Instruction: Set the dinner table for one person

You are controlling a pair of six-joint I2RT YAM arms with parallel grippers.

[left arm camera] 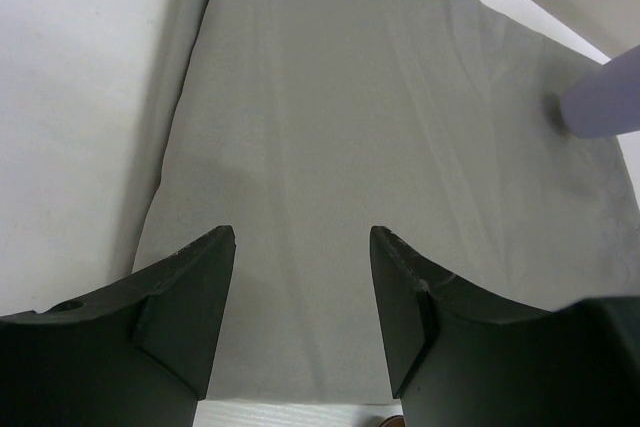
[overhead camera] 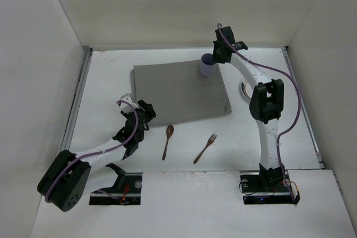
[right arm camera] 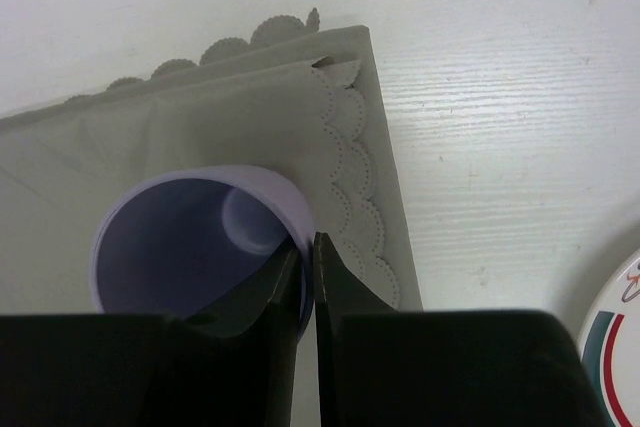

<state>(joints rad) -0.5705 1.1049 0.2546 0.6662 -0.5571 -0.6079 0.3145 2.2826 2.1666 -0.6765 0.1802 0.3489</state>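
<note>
We saw the right arm stretched far across the white rectangular tabletop [overhead camera: 111,71], the right end effector [right arm camera: 305,252] pinching the rim of a lavender plastic cup [right arm camera: 170,237] at the far right corner of a grey scalloped cloth mat [overhead camera: 178,93]. The left arm was bent low, the left end effector [left arm camera: 302,237] spread above the mat's near left part. The tabletop lay beneath both arms, enclosed by white walls. A brown wooden spoon [overhead camera: 168,141] and a brown wooden fork [overhead camera: 204,148] lay just beyond the mat's near edge. A round white plate [right arm camera: 612,347] sat to the mat's right.
</note>
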